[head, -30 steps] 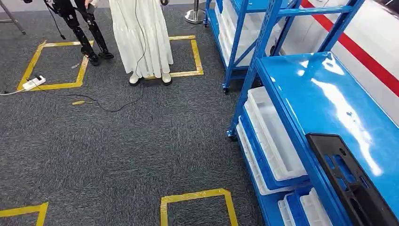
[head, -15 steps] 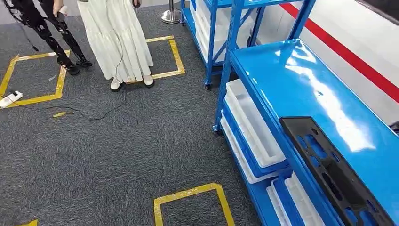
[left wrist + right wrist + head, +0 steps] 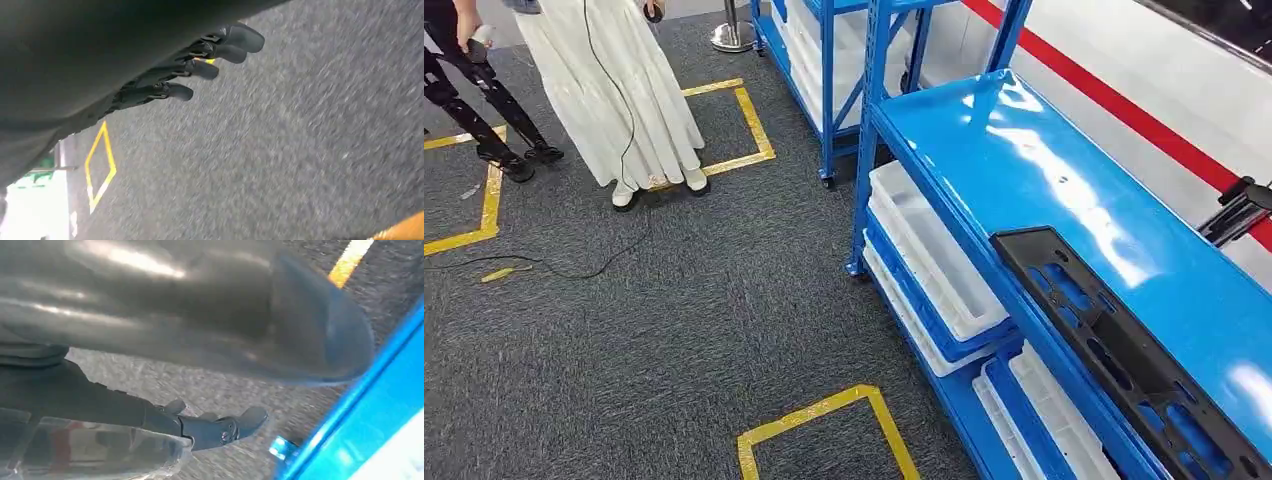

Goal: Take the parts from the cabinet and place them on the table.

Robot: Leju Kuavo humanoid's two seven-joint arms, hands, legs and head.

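Across a grey carpet [image 3: 674, 330] marked with squares of yellow tape [image 3: 819, 415], a blue steel cabinet [image 3: 1064, 190] runs along the right side of the head view, its glossy top shelf catching the ceiling light. On that top shelf, toward the near end and close to the front edge, lies the long black part [image 3: 1124, 360], a flat frame pierced with slots. White trays [image 3: 934, 250] sit on the lower shelves beneath it, and a second blue rack [image 3: 824, 60] stands farther back. At upper left a person in a long white skirt [image 3: 614, 90] stands on one taped square, a thin black cable [image 3: 554, 265] trailing over the carpet nearby. The robot's left hand [image 3: 200, 65] hangs above the carpet with its dark fingers extended side by side and nothing between them. The right hand [image 3: 215, 427] (seen beneath a blurred silver arm cover) appears to be empty too, fingers stretched out just beside the cabinet's blue edge, though the motion blur makes that hard to confirm.
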